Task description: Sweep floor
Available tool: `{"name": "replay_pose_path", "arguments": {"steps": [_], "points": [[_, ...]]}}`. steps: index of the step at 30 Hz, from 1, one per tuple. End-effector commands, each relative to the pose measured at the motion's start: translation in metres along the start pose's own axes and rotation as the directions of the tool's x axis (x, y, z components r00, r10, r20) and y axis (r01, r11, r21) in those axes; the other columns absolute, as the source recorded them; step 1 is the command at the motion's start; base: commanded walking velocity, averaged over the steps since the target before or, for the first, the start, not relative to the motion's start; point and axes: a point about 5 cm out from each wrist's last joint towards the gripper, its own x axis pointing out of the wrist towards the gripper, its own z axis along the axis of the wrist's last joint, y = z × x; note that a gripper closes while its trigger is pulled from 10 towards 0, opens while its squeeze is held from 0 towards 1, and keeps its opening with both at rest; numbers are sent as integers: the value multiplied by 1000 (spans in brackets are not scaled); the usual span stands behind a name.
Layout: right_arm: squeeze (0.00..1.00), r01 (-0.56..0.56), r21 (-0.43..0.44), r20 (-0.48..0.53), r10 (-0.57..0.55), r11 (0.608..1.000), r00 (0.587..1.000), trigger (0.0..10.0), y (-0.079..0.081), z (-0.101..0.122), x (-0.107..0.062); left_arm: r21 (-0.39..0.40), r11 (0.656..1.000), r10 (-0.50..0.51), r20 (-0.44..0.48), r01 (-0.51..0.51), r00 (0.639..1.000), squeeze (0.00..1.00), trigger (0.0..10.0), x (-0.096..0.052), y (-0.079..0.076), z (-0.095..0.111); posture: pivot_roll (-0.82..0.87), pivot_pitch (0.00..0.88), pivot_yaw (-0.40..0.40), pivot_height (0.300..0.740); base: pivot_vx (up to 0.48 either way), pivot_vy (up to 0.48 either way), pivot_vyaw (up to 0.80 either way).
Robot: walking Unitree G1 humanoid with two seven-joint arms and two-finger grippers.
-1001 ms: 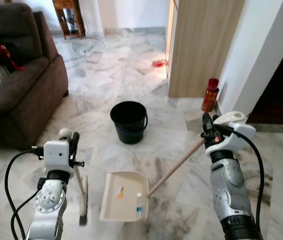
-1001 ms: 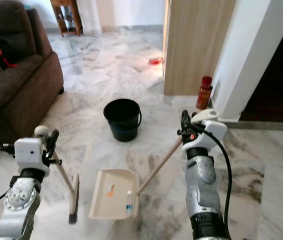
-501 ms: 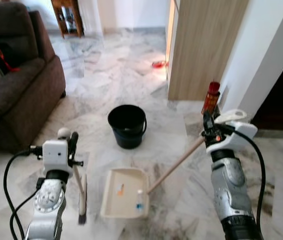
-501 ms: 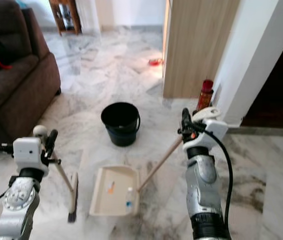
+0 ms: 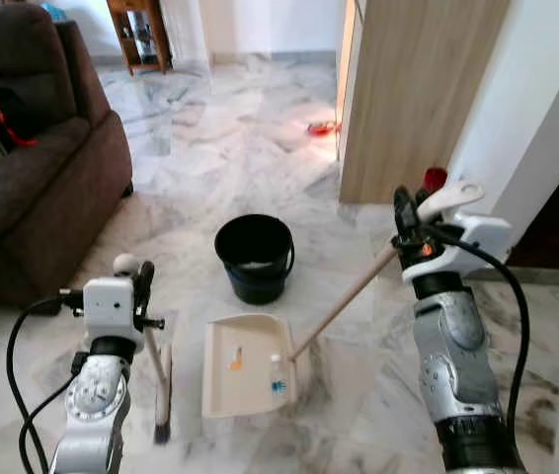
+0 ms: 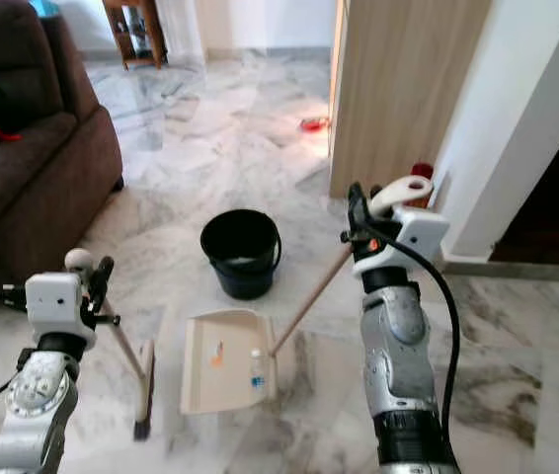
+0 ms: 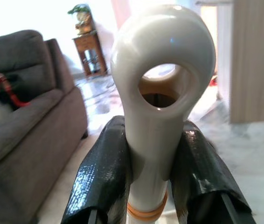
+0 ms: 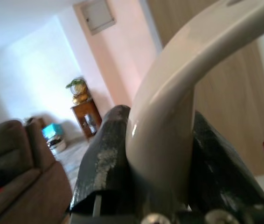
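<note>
Gripping broom (image 5: pixel 162 380), left gripper (image 7: pixel 153 154) closed

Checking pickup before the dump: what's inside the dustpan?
The dustpan holds two bits: a small orange scrap and a small clear bottle with a blue label. The pan floor looks otherwise bare; fine dust can't be judged.

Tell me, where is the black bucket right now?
The black bucket stands on the marble floor straight ahead of the robot, just beyond the cream dustpan, with the brown sofa off to its left.
</note>
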Motion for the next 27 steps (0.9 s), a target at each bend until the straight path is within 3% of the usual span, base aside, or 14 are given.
{"name": "replay_pose_path", "arguments": {"steps": [1,12,16,21,27], "points": [[0,-60,0,135,60,998,989,10000,17,32,12,7,1000,19,55,-19,998,0,10000,4,8,11,73,0,70,740,319,0,0],[0,-120,15,228,114,993,967,10000,32,64,23,4,1000,20,55,-20,998,0,10000,5,7,10,71,0,68,740,318,0,0],[0,-119,14,228,112,993,967,10000,33,64,23,3,1000,18,56,-18,998,0,10000,5,6,10,75,0,64,740,318,0,0],[0,-123,20,221,116,992,968,10000,35,63,23,3,1000,22,59,-22,998,0,10000,5,7,10,78,0,62,740,316,0,704],[0,-132,44,205,121,990,971,10000,35,59,24,3,1000,23,62,-23,998,0,10000,6,6,11,81,0,61,740,320,0,0]]}}
